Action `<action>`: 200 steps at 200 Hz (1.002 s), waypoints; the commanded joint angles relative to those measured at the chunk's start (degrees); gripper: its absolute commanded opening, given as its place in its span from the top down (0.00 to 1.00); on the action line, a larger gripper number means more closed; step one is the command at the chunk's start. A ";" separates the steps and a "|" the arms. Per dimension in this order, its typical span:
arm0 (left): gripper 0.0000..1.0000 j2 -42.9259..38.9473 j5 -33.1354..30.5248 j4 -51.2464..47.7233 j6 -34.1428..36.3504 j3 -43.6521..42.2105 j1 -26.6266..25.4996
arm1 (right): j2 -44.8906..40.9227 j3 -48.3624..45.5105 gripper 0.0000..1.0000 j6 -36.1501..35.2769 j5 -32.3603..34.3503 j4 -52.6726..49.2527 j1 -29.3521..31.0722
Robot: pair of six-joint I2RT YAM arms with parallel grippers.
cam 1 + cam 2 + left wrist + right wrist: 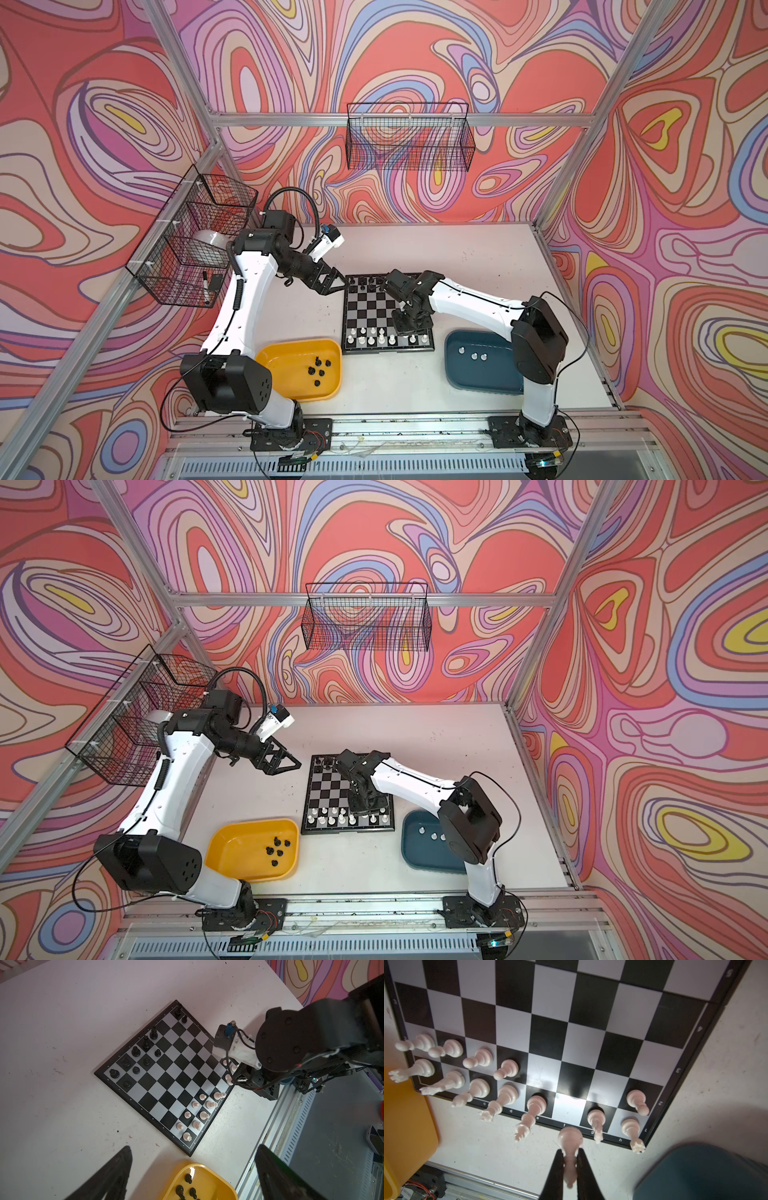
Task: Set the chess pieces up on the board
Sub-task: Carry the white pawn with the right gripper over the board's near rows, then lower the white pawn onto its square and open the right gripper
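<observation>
The board (376,305) lies mid-table, also in the left wrist view (166,1076). Black chess pieces (365,282) stand on its far rows and white chess pieces (374,338) on its near rows. My right gripper (569,1152) is shut on a white piece (570,1140), which hangs base-first over the board's near border by an empty light square (569,1105). In both top views this gripper (409,326) hovers over the near rows. My left gripper (343,286) is open and empty, raised by the board's far left corner; its fingers (122,1159) stand wide apart.
A yellow tray (282,361) at front left holds several black pieces (318,368). A teal tray (490,374) at front right holds three white pieces (473,355). Wire baskets hang on the left wall (191,241) and back wall (409,137). A metal rail (415,428) runs along the front.
</observation>
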 commanded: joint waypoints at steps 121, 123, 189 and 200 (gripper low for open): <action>0.06 -1.21 0.86 -0.61 0.32 -0.46 0.25 | 2.99 -0.13 0.90 -0.61 0.56 1.91 1.13; 0.06 -1.19 0.85 -0.59 0.30 -0.47 0.25 | 2.99 -0.15 0.90 -0.64 0.56 1.91 1.11; 0.06 -0.75 1.31 -0.70 0.48 -0.35 0.25 | 3.83 -1.65 0.90 -0.84 1.24 2.93 1.13; 0.06 -0.65 1.43 -0.80 0.48 -0.14 0.25 | 3.98 -1.65 0.90 -0.81 1.41 2.89 1.06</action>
